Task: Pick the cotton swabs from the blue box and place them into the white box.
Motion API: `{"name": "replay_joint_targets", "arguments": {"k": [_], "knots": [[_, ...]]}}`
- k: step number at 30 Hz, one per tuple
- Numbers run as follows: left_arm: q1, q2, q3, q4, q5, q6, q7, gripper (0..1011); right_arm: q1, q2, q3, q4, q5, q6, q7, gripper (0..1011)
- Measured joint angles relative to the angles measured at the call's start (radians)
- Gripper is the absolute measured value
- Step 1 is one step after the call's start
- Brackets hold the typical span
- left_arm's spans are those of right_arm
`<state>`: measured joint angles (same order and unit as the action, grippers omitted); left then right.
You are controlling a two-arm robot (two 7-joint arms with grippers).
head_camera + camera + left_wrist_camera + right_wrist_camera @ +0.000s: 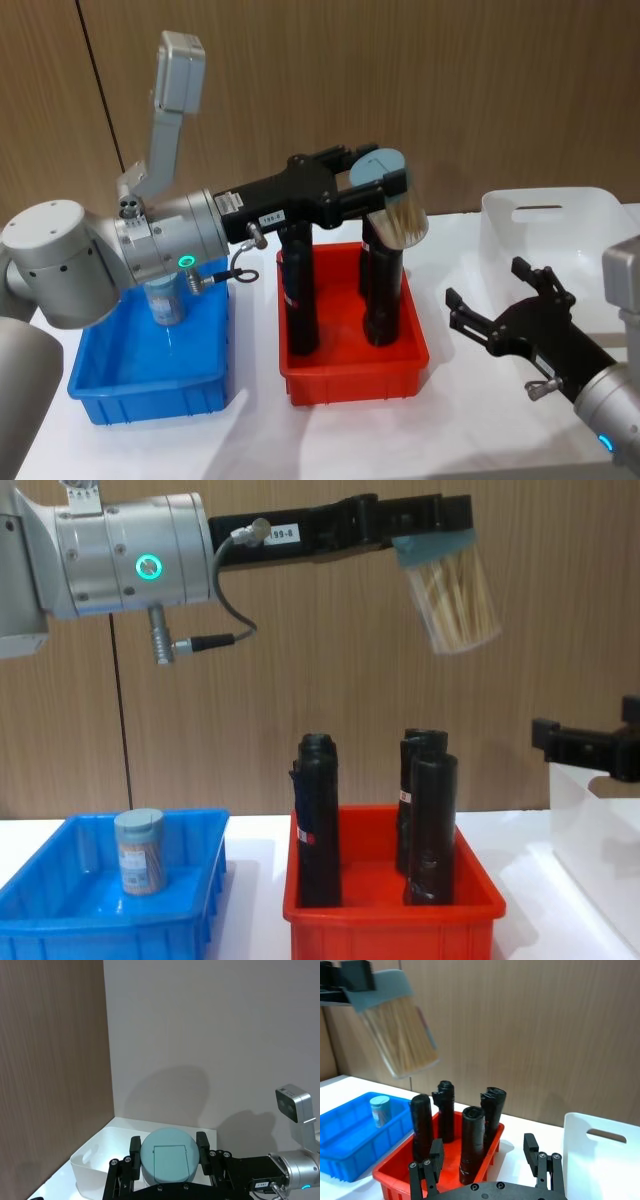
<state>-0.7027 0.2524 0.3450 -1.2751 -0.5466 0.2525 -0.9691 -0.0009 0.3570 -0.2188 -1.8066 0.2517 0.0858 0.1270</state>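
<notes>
1. Head view: the left arm reaches out level from the left. The left gripper (383, 180) is clamped on the lid of a jar of cotton swabs (402, 212), high over the red bin (355, 385) of black rolls (298, 290). The jar leans, lid uppermost and base down toward the right. A second jar (165, 300) stands upright in the blue box (150, 385). The right gripper (490, 285) hangs with fingers apart beside the white box (560, 215), over the white table (250, 440).
2. Left wrist view: the left gripper's fingers (202, 1144) press opposite sides of the round pale lid (168, 1157). Past them are the white box (90, 1165), a wood panel (50, 1060) and a grey wall (210, 1035).
3. Right wrist view: the right gripper (483, 1152) is spread wide. The held jar (400, 1035) hangs tilted, its tan sticks running along its length.
4. Chest view: the left arm (130, 550) spans the top, level. The jar (455, 595) slants below the left gripper's tips, well above the rolls.
</notes>
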Motion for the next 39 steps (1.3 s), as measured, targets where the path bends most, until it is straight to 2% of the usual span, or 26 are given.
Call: {"name": "replay_joint_targets", "arguments": {"k": [12, 20, 39], "knots": [[-0.007, -0.006, 0.003, 0.009, -0.005, 0.0, -0.009, 670, 0.043, 0.028, 0.003, -0.062, -0.063, 0.096, 0.111, 1002], [-0.008, -0.007, 0.004, 0.012, -0.006, 0.0, -0.011, 670, 0.072, 0.03, 0.0, -0.088, -0.092, 0.136, 0.156, 1002], [-0.01, -0.009, 0.005, 0.014, -0.007, 0.0, -0.014, 670, 0.137, 0.004, -0.018, -0.097, -0.141, 0.178, 0.219, 1002]]}}
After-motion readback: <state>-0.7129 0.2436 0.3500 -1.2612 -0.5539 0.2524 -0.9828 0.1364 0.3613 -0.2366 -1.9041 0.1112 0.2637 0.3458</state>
